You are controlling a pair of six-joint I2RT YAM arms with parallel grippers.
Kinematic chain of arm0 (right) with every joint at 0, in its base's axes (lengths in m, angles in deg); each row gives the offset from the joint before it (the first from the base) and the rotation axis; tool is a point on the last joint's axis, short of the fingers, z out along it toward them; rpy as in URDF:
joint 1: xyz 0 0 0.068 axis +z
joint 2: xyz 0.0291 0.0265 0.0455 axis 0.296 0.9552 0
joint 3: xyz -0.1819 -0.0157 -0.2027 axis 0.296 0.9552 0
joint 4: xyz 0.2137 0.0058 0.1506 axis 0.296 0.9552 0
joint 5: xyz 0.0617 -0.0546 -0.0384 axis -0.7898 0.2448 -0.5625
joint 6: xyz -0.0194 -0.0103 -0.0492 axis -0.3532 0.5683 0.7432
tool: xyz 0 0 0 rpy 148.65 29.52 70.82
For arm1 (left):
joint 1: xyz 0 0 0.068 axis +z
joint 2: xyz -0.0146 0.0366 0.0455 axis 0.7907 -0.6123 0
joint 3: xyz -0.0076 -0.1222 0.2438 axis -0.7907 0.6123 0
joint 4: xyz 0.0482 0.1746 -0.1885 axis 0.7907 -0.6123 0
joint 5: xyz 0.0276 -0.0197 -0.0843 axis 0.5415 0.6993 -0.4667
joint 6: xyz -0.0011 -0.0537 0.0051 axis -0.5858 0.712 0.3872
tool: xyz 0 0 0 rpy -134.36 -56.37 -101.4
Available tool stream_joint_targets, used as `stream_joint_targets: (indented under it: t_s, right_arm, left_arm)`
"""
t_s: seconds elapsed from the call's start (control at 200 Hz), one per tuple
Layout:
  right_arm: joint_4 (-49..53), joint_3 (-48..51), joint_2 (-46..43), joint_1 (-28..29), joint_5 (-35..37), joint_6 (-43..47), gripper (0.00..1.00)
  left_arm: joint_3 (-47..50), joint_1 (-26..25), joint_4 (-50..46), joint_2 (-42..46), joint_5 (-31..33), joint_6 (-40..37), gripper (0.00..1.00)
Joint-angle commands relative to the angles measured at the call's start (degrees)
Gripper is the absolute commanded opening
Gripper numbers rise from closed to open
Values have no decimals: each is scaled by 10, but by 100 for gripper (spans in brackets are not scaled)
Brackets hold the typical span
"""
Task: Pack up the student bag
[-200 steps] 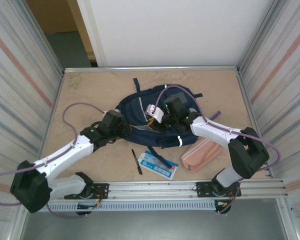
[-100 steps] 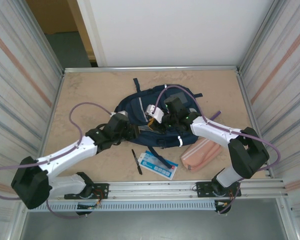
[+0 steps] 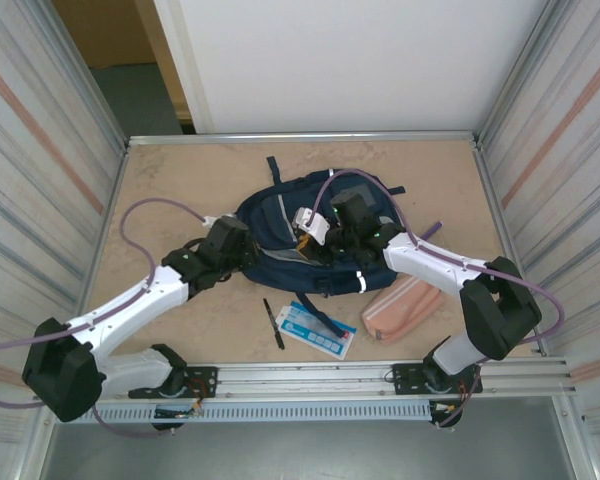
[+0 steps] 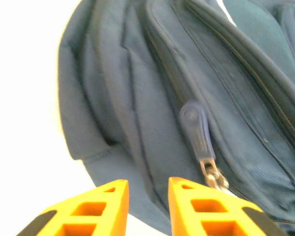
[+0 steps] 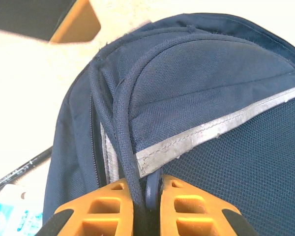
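Observation:
The navy student bag [image 3: 272,214] lies flat mid-table. In the top view my left gripper [image 3: 244,250] sits at the bag's left front edge. In the left wrist view it [image 4: 147,185] is open, orange fingers [image 4: 196,204] just short of the bag's fabric [image 4: 137,98], with a blue zipper pull [image 4: 198,132] right of the gap. My right gripper [image 3: 314,243] rests over the bag's middle. In the right wrist view it [image 5: 146,184] is shut on a dark corded edge [image 5: 124,123] and a blue zipper tab of the bag [image 5: 211,73], below a grey reflective stripe [image 5: 221,128].
A black pen [image 3: 273,323] and a blue-and-white flat packet [image 3: 318,329] lie in front of the bag. A pink pencil pouch [image 3: 402,308] sits at the right front. Metal walls close in both sides, with a rail along the near edge.
My left gripper swung right toward the bag's front, then drew back left to the bag's edge. The right gripper kept its hold and barely moved.

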Motion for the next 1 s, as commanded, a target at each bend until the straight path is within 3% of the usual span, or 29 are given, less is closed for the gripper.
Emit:
stream_joint_targets:
  t_s: [0.0, 0.06, 0.185, 0.306, 0.496, 0.812, 0.992]
  right_arm:
    - [-9, -8, -25, -3, -26, 11, 7]
    - [-7, -8, -25, -3, -27, 11, 7]
    - [-4, -8, -26, -3, -27, 12, 7]
    - [-2, -9, -25, -3, -28, 13, 7]
    - [2, -15, -18, -3, -37, 13, 8]
    - [7, -19, -16, -3, -46, 16, 8]
    - [13, -20, -19, -3, -47, 19, 8]
  left_arm:
    - [23, 16, 6, 8, -32, -33, 24]
    - [26, 16, 33, 7, -61, -62, 25]
    - [25, 15, 63, 16, -109, -90, 40]
    - [32, 15, 76, 42, -119, -117, 45]
    - [43, 16, 102, 75, -161, -230, 50]
    - [28, 20, 85, 32, -164, -298, 49]
    - [61, 67, 136, 18, -262, -291, 43]
